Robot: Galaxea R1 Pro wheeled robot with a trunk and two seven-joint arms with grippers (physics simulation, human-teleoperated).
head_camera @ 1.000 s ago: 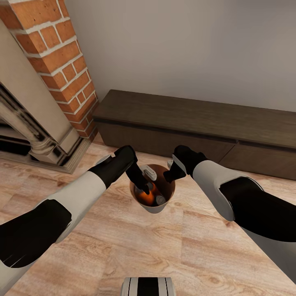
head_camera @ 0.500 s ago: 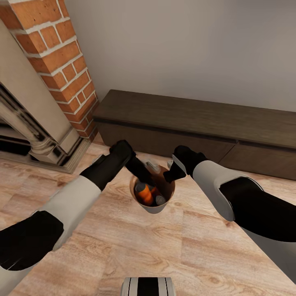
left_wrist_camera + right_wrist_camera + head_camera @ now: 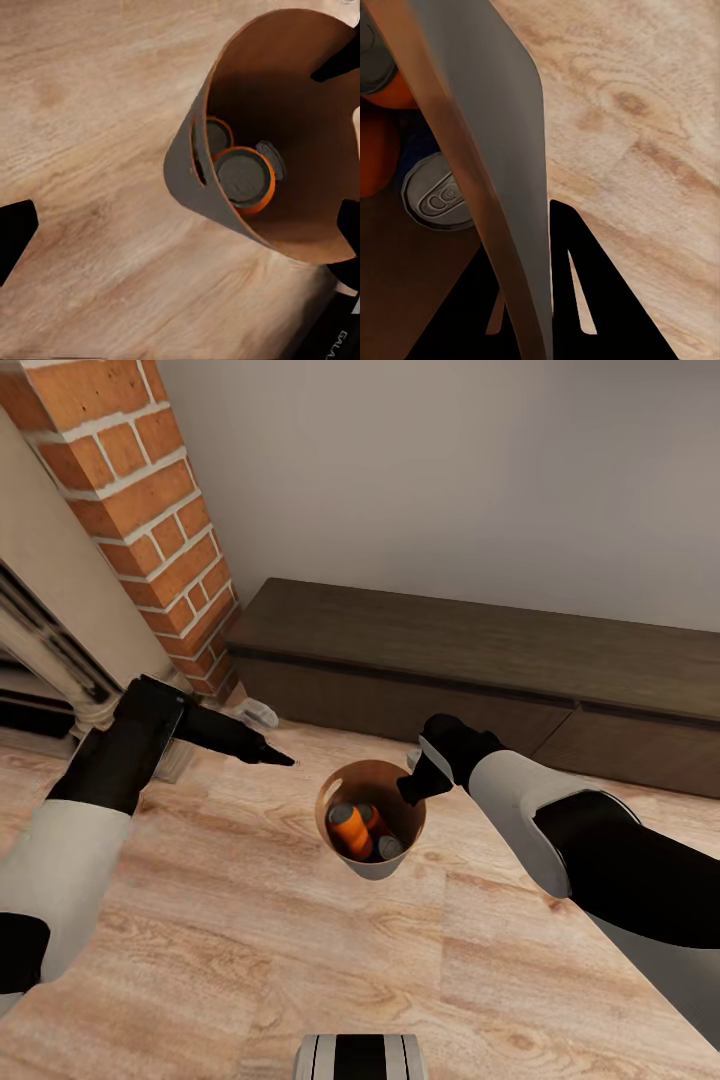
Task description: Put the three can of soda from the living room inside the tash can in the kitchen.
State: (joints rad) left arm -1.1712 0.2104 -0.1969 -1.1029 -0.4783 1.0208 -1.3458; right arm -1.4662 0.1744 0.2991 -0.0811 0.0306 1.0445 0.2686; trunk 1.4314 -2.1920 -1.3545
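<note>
The tash can (image 3: pixel 384 868), pale grey outside and brown inside, stands on the living room's light wood floor. Inside it an orange can of soda (image 3: pixel 350 830) stands upright, a second one (image 3: pixel 373 817) with an orange edge is behind it, and a darker one with a pale grey top (image 3: pixel 390 847) is beside them. The left wrist view looks down on the bucket (image 3: pixel 184 172) and the three tops (image 3: pixel 241 178). My right gripper (image 3: pixel 412 785) is shut on the bucket's rim, its fingers (image 3: pixel 577 300) straddling the wall (image 3: pixel 502 150). My left gripper (image 3: pixel 270 736) is open and holds nothing, left of the bucket.
A brick fireplace (image 3: pixel 150 510) with a pale mantel column rises at the left. A long dark low cabinet (image 3: pixel 480 650) runs along the wall behind the bucket. My base (image 3: pixel 360 1057) shows at the near edge.
My left gripper has come out of the bucket and swung away to the left, leaving the orange can inside. The right arm and the bucket have not moved.
</note>
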